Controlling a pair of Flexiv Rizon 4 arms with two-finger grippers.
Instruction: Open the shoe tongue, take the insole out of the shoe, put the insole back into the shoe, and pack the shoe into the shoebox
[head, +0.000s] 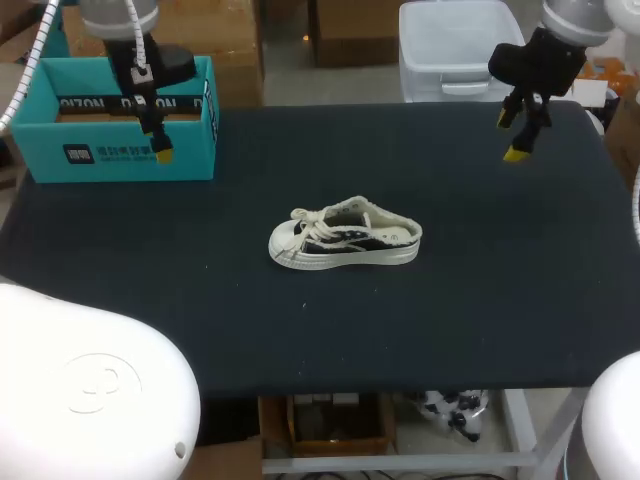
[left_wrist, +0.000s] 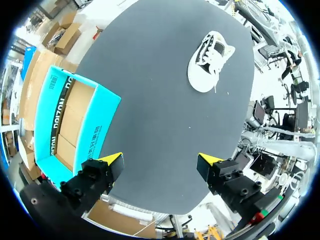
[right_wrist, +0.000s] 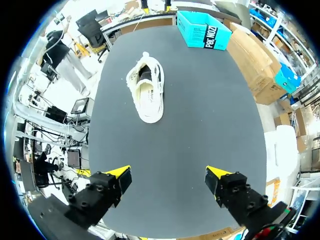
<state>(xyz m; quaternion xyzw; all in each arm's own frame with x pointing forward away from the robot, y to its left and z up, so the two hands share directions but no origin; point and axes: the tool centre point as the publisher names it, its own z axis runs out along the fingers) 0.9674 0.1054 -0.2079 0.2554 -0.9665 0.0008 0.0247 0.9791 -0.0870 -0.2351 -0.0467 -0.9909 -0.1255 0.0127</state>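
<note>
Shoebox (head: 110, 155) is sitting well left of the shoe (head: 345, 240), with the left tool (left_wrist: 161, 161) hanging over it, spread, empty. Shoe is lying mid-worktop (head: 480, 300), untouched. Right tool (right_wrist: 167, 175) is hovering well right of the shoe, spread, empty. Tongue-opening looks pending, so the tools are needing to descend onto the shoe.

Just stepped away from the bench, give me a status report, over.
Left gripper open, empty, by the shoebox. Right gripper open, empty, far right. Shoe upright mid-table, not boxed. Nothing in the way.

White shoe (head: 345, 238) mid-table; open teal shoebox (head: 120, 150)
</note>
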